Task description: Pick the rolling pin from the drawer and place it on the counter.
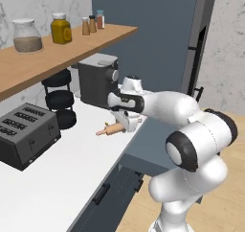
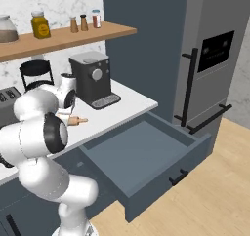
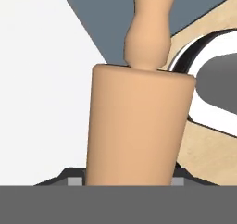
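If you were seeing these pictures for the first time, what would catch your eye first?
The gripper holds the rolling pin just above the counter, in front of the coffee machine. To the right, the drawer stands wide open and bare inside, beside the tall fridge.

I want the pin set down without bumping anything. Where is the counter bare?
The claw holds the pin low over the counter. A wide bare patch lies between the toaster and the front edge. Toward the wall it is crowded: the coffee machine and the black stand.
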